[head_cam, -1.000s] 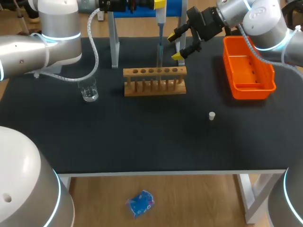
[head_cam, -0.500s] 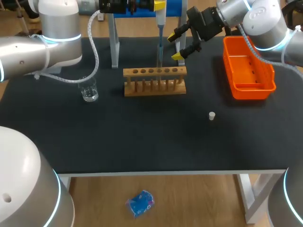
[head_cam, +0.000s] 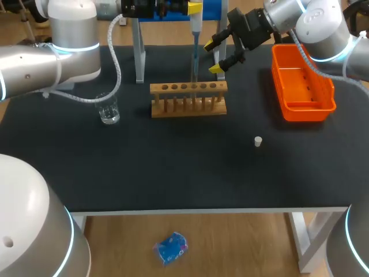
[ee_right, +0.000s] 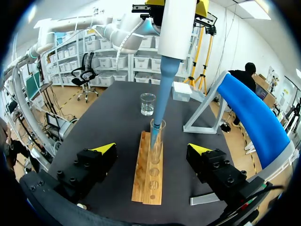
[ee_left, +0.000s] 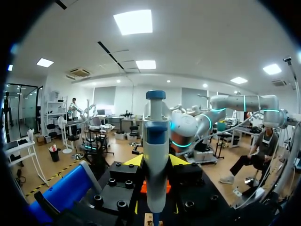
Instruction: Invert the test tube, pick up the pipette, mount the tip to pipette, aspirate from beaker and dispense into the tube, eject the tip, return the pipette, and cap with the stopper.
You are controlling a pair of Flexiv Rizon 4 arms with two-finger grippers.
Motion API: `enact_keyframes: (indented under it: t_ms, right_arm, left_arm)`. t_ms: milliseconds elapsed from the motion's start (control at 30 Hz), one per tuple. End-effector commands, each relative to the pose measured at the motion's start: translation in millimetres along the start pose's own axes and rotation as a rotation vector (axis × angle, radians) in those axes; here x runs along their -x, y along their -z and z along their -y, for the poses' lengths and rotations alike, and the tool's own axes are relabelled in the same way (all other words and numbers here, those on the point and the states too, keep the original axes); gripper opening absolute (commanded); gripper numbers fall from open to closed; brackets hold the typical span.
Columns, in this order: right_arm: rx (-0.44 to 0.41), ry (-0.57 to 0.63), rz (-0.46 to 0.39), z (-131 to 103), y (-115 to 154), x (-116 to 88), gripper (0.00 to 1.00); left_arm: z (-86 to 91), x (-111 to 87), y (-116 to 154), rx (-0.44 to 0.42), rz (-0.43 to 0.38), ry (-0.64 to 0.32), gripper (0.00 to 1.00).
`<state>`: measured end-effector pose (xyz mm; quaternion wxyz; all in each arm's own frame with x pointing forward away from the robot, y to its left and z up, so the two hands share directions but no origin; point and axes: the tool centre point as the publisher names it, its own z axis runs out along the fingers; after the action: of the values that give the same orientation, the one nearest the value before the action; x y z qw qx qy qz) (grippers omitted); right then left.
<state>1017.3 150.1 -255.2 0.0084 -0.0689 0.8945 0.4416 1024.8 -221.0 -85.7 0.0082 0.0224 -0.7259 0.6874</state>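
Nothing had shifted: the left gripper (ee_left: pixel 155 162) stayed clamped on the pipette (ee_left: pixel 156 141), its tip (ee_right: pixel 160 101) inside the test tube (ee_right: pixel 157 150) (probably dispensing); the right gripper (ee_right: pixel 153 149) hung wide open, empty.

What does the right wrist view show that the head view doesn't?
Only the right wrist view: the tip of the pipette sits inside the mouth of a glass tube standing in the wooden rack. From the head view the tube is hard to make out. Only the head view: the orange bin on the table's right side. Both: the pipette, the rack, the beaker and the open right gripper near the rack.
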Motion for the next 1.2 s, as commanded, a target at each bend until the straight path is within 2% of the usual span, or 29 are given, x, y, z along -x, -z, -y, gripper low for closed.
enact_keyframes:
  t_ms: [33,967,1100,1200]
  right_arm:
    - [-0.003,0.0,-0.004,-0.2,0.9,0.9,1.0]
    - [-0.003,0.0,-0.004,-0.2,0.9,0.9,1.0]
    - [0.012,0.001,0.007,-1.3,21.8,3.9,1.0]
    - [0.063,0.001,0.004,-4.9,44.4,3.7,1.0]
  left_arm:
    - [-1.2,-0.1,-0.9,-0.006,0.003,-0.003,0.0]
    - [-0.7,-0.8,-1.3,-0.01,0.008,-0.003,0.0]
    - [-0.7,-0.8,-1.3,-0.01,0.008,-0.003,0.0]
    - [-0.7,-0.8,-1.3,-0.01,0.008,-0.003,0.0]
